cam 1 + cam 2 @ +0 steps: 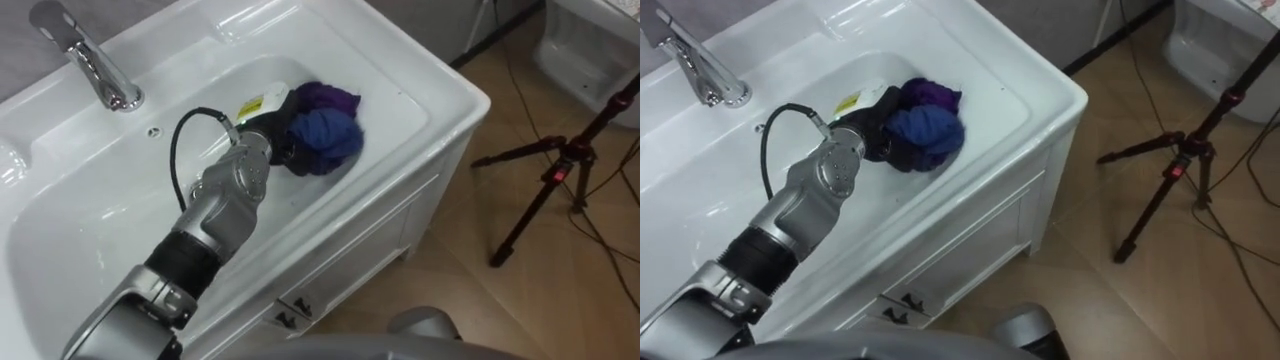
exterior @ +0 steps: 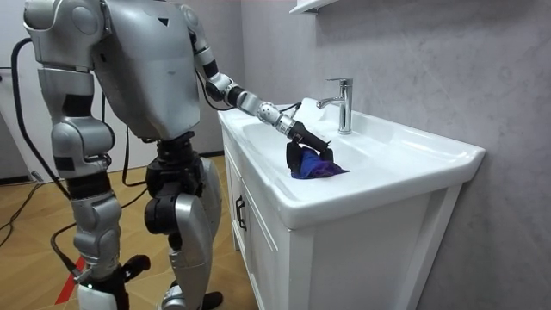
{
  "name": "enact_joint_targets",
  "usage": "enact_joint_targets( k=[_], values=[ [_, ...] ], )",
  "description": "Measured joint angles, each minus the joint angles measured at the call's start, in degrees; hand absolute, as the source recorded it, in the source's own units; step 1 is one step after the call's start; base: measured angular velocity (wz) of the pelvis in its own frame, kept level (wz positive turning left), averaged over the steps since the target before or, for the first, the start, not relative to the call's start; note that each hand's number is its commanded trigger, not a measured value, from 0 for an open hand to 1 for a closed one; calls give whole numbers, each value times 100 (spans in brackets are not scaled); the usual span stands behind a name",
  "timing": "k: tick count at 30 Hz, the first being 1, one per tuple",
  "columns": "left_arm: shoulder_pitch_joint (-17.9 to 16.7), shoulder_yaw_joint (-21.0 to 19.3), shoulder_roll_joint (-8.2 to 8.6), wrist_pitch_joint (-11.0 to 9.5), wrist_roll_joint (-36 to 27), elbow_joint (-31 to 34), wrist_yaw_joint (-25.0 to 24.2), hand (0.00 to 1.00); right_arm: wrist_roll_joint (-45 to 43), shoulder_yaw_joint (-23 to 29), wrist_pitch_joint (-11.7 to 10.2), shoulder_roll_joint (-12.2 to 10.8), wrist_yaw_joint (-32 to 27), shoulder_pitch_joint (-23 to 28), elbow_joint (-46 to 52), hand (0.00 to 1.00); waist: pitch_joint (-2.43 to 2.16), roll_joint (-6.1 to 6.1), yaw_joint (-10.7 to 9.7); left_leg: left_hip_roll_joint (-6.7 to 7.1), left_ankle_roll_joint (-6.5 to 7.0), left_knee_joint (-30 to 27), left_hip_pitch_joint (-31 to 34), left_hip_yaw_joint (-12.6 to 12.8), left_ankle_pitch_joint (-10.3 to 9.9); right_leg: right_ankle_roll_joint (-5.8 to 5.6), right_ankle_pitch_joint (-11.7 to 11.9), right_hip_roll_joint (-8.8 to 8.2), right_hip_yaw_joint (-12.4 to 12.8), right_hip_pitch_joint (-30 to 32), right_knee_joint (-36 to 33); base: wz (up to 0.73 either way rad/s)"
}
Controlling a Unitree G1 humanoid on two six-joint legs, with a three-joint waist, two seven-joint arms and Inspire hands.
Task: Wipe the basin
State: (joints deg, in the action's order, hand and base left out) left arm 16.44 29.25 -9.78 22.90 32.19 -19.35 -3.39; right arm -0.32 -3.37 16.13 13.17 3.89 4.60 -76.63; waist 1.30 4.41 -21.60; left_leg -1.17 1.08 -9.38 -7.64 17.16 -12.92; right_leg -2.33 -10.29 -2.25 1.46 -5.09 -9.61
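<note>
A white basin (image 1: 420, 75) is set in a white vanity top, with a chrome tap (image 1: 95, 62) at its back. Inside the bowl, toward its right end, lies a bunched blue and purple cloth (image 1: 325, 130). My left hand (image 1: 268, 135) reaches in from the lower left and is shut on the cloth's near side, its dark fingers partly buried in the folds. In the room view the cloth (image 2: 317, 165) hangs bunched under that hand (image 2: 303, 138). I stand in front of the vanity, and my right hand (image 2: 102, 274) hangs at my side.
Below the top is a white cabinet (image 1: 350, 260) with doors. A black tripod (image 1: 555, 170) stands on the wooden floor to the right of the vanity. A grey wall (image 2: 413, 52) runs behind the tap.
</note>
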Motion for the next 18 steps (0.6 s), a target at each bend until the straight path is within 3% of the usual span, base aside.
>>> enact_joint_targets(
  k=[4, 6, 11, 13, 18],
  values=[
    [-81, -112, 28, -120, 1, -138, 7, 100, 11, -3, 24, -73, -4, 185, 245, 0, -4, -97, 127, -1, 0, 3, -43, 12, 0, 9, -6, 28, 55, -4, -12, -8],
    [-150, -300, 35, -343, -6, -503, 52, 100, -7, 11, 31, -130, 2, 295, 286, 0, -1, -181, 170, -2, -3, 35, -112, 8, -2, 32, -22, 51, 68, -59, -3, 0],
    [-401, -891, 76, -732, -12, -1147, 197, 100, -123, 33, 47, -143, -10, 461, 434, 0, -23, -229, 400, -16, -19, 144, -265, 136, -10, 43, -25, 95, 191, -125, -9, -16],
    [-519, -1107, 136, -917, -15, -1391, 384, 100, -128, 90, 100, -151, -40, 508, 535, 0, -41, -257, 500, -12, -20, 174, -315, 148, -11, 43, -25, 111, 241, -151, -11, -9],
    [-939, -1820, 152, -1498, -7, -1915, 939, 100, -489, 470, 90, -243, -74, 572, 677, 0, -158, -392, 793, -42, -53, 202, -418, 171, -29, 73, -30, 157, 265, -206, -10, -7]
  ],
)
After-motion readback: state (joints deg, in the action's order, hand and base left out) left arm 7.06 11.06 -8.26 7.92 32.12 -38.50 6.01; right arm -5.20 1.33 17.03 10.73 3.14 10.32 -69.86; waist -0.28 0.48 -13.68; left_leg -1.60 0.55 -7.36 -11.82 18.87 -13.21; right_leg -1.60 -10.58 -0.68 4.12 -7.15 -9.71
